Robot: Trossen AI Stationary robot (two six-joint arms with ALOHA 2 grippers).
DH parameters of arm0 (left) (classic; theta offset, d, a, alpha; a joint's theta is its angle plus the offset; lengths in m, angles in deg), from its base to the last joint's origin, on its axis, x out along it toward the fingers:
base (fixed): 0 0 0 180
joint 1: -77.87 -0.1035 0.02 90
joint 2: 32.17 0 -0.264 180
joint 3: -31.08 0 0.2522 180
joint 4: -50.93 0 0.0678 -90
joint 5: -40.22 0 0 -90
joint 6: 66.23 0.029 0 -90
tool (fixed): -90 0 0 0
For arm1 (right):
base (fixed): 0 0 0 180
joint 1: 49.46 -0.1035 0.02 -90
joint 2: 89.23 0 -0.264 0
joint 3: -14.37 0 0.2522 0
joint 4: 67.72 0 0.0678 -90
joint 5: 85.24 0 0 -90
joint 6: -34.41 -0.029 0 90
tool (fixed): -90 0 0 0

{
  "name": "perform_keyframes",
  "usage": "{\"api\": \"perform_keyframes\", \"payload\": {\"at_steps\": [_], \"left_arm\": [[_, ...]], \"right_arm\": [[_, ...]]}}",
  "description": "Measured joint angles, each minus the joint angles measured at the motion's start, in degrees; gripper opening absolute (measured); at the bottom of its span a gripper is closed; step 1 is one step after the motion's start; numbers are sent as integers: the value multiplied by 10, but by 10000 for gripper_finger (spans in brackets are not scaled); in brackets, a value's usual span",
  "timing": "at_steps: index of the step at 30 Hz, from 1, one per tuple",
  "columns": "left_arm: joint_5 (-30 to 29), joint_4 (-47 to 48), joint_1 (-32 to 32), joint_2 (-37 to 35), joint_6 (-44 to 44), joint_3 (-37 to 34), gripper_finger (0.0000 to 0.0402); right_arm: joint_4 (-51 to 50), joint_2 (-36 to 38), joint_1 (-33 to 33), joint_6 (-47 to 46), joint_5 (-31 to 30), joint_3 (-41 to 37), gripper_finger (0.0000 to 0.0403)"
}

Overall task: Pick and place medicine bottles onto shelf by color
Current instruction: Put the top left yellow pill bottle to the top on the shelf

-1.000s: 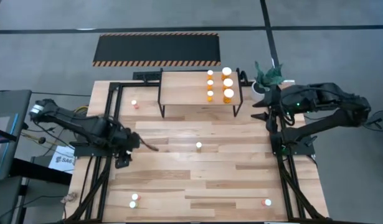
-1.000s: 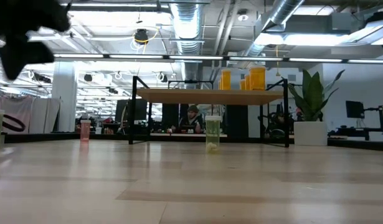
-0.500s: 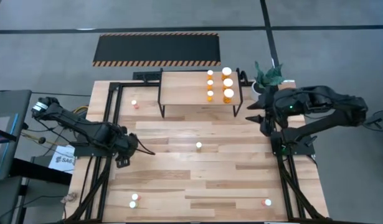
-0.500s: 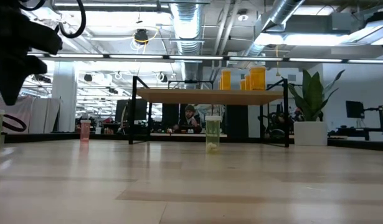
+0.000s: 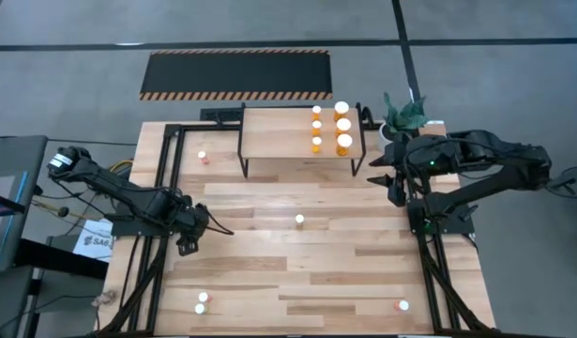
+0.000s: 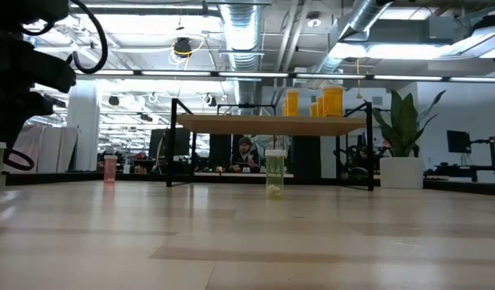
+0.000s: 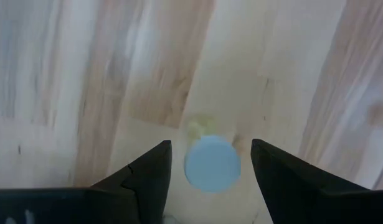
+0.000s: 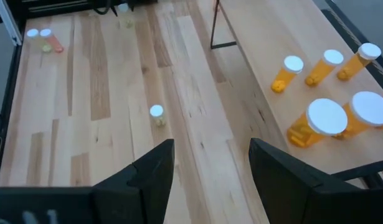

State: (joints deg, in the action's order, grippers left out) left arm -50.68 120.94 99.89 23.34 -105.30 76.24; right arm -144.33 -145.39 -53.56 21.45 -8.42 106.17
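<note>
1. While the table holds loose bottles, the sorting is only part done. Its left edge and black frame rail lie close beside the left gripper, so you have little room on that side and plenty toward the table's middle.
2. The shelf stands well beyond the left gripper, across open boards. Its end nearest that gripper is bare; watch the thin black legs when you come in.
3. The right gripper waits released and empty. The shelf's filled end lies just ahead of it, out of your path.
4. The left gripper hovers spread, grasping nothing. I judge the step in hand to be the approach to a pick.
5. Six orange bottles fill the shelf end nearest the right gripper, so another colour wants its own bare stretch.
6. The target bottle sits straight below the left gripper, its white cap between the two fingers, apart from both. Its body looks pale yellow-green.
7. Next, I think, you must lower squarely over the cap, then close. It is small and would tip easily if a finger clipped it.
</note>
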Motion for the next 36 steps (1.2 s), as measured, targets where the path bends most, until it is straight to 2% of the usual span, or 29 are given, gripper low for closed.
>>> {"api": "perform_keyframes", "payload": {"at_steps": [8, 20, 36], "left_arm": [[-10, -2, 0, 0, 17, 0, 203], [-9, 1, 0, 0, 41, 7, 151], [-7, 14, 0, 0, 38, 7, 118]], "right_arm": [[0, 0, 0, -1, 0, 0, 228], [1, 0, 0, 8, 0, 0, 228], [2, 0, 0, 10, -1, 0, 228]]}}
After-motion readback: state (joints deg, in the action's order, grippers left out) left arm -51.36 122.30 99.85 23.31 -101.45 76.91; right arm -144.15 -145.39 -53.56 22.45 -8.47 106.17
